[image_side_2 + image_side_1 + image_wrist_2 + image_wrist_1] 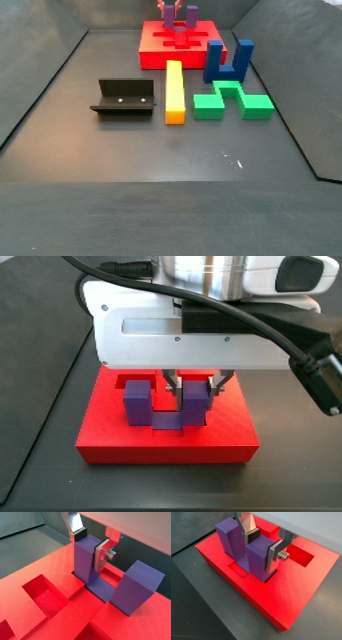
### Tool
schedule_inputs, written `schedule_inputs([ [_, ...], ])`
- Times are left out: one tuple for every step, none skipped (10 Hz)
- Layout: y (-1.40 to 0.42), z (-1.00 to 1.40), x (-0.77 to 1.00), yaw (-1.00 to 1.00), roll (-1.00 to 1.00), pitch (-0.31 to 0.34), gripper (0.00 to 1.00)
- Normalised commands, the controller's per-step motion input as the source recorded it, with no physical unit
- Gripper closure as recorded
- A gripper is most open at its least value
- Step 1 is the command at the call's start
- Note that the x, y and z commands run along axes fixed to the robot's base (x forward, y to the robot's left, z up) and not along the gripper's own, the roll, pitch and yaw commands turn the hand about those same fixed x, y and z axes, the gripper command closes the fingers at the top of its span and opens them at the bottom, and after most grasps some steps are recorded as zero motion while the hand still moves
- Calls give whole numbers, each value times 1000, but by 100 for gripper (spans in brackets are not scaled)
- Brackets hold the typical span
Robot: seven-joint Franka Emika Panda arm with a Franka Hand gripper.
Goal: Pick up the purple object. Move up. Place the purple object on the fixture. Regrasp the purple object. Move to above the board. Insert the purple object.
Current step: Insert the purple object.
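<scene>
The purple object [230, 542] stands upright in a cutout of the red board [298, 587], its base down in the recess and both prongs pointing up. My gripper [261, 554] straddles one prong and is shut on it, one silver finger flat against the prong's side and the other partly hidden behind it. In the wrist views the free prong [137, 587] rises beside the gripper [90, 552] over the board [40, 562]. In a side view the gripper [195, 384] hangs over the board [160, 441] at the purple object [138, 406]. The black fixture [124, 98] stands bare on the floor.
In a side view a yellow bar [174, 90] lies between the fixture and a green block [230, 102]. A blue upright block [227, 60] stands right of the board [158, 45]. More recessed cutouts [47, 597] show in the board.
</scene>
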Motion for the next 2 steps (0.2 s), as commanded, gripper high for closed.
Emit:
schedule_inputs([
  [0,-6,11,-23,7,0,100],
  [0,0,0,0,0,0,100],
])
